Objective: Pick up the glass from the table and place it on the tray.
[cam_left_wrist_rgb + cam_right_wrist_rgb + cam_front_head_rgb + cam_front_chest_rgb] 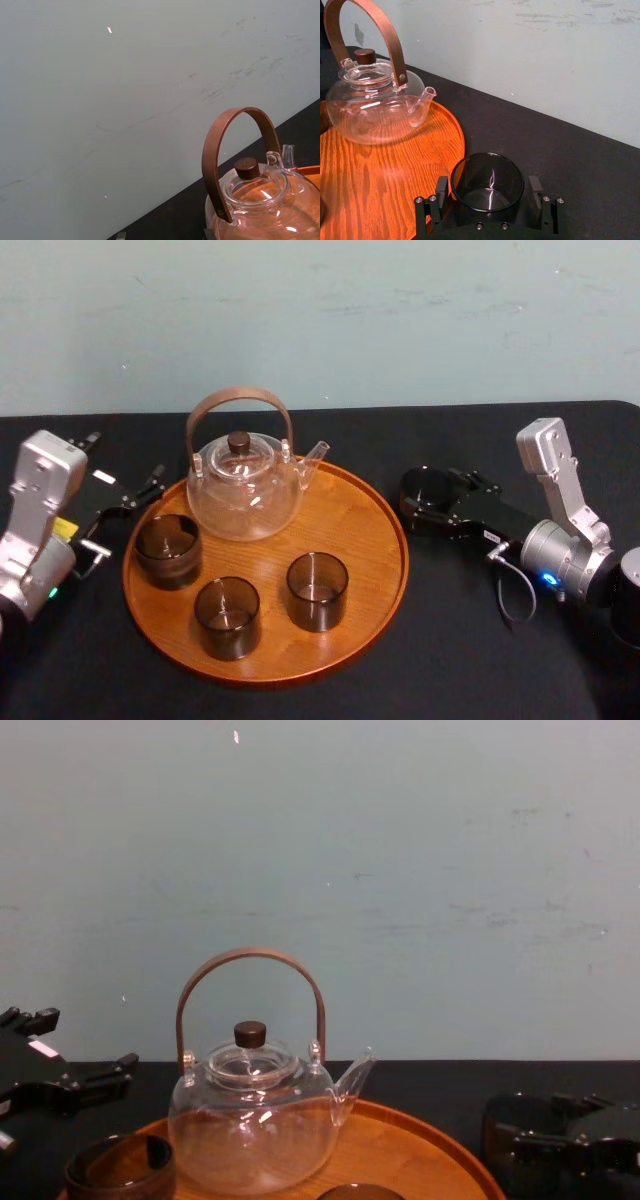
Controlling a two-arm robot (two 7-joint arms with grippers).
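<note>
Right end effector [488, 182] wide around glass [487, 194] on table [570, 160] beside tray [370, 175]; left end effector [128, 510] wide, left of tray

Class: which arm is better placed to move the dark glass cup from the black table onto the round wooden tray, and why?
Right. The right gripper, open, straddles the dark glass cup on the black table beside the round wooden tray; the left gripper sits at the tray's opposite side.

Silver-grey arms [40, 510] carried a black left end effector [122, 468] and right end effector [430, 502]; the right's black cable [515, 595] looped.
</note>
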